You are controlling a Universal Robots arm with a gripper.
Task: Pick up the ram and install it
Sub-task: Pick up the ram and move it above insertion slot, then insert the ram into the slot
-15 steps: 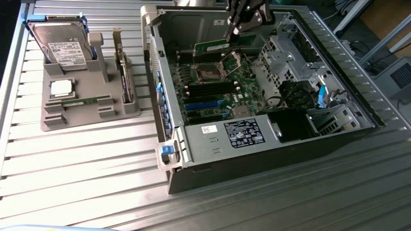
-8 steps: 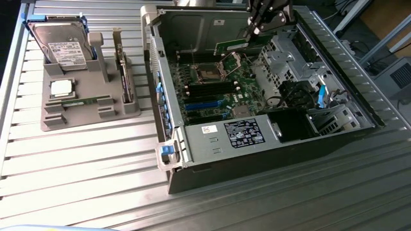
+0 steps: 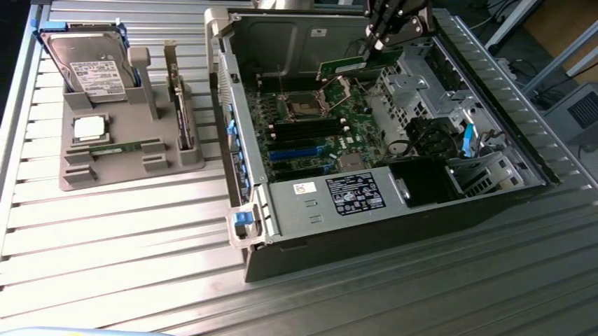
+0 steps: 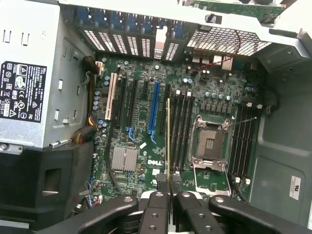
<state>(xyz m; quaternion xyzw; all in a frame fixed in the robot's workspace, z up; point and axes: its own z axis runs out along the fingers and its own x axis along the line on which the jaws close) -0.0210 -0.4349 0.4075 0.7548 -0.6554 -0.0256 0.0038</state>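
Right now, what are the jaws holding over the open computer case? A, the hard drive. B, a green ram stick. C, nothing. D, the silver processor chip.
B: the jaws are shut on the thin green ram, which the wrist view shows edge-on between them, above the motherboard.

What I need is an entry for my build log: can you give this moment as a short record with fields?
gripper: shut on the memory stick
memory stick: held over the open computer case, not in a slot
slots: black, look empty, beside the processor socket
second stick: lying on the grey holder, on the exterior view's left of the case
also on holder: hard drive, processor chip, card
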